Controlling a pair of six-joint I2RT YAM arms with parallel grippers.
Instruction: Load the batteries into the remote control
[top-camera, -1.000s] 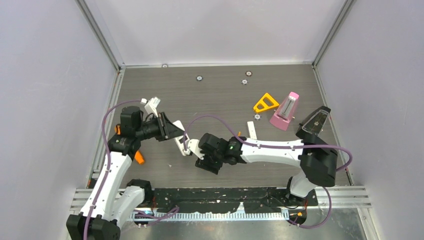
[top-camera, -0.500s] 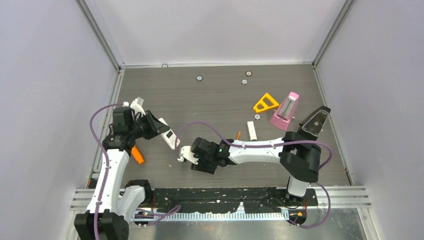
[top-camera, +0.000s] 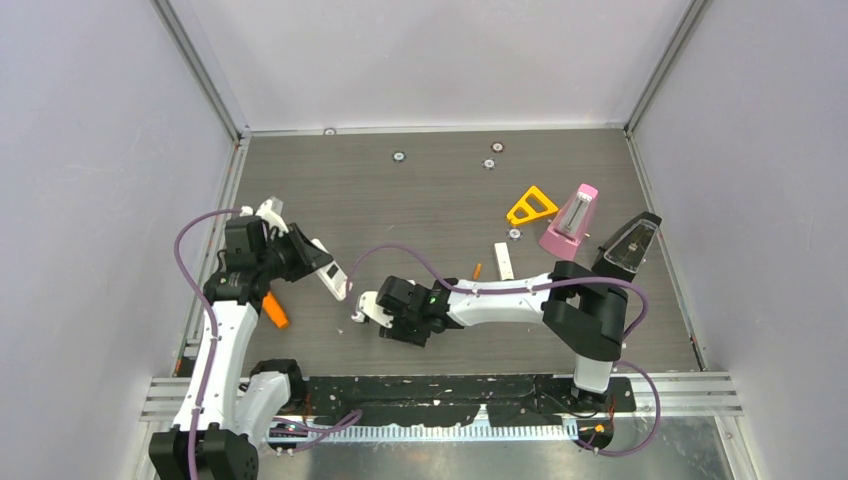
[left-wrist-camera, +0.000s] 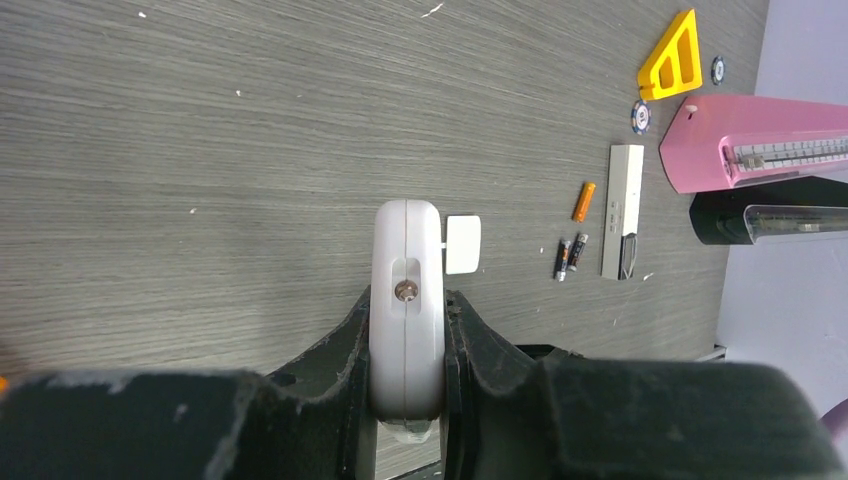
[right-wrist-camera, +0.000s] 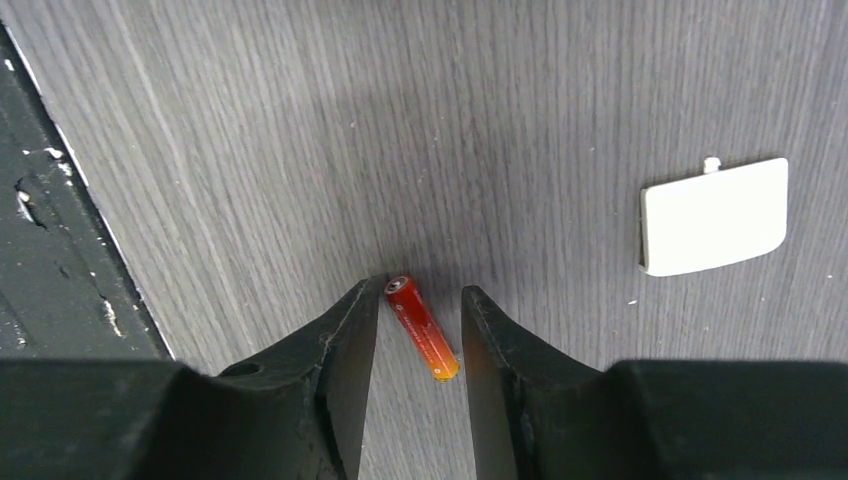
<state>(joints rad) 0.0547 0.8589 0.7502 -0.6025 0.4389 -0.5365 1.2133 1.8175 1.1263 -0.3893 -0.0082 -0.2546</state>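
A pink metronome (left-wrist-camera: 760, 140), a yellow triangle (left-wrist-camera: 675, 55), 1 orange battery (left-wrist-camera: 583, 201) and 2 dark batteries (left-wrist-camera: 566, 257) lie well apart from the arms, while a white cover (right-wrist-camera: 712, 215) lies near. The right gripper (right-wrist-camera: 421, 290) stands part-spread astride 1 orange-red battery (right-wrist-camera: 423, 330) on the table (right-wrist-camera: 250, 130), with gaps on both sides. The left gripper (left-wrist-camera: 407, 298) pinches the remote (left-wrist-camera: 405, 240).

Grip: our left gripper (left-wrist-camera: 407, 310) clamps a white remote (left-wrist-camera: 405, 240) by its sides.
Beside it: we see a white battery cover (left-wrist-camera: 462, 244) on the table (left-wrist-camera: 200, 150).
Further right: two dark batteries (left-wrist-camera: 566, 258), one orange battery (left-wrist-camera: 584, 201).
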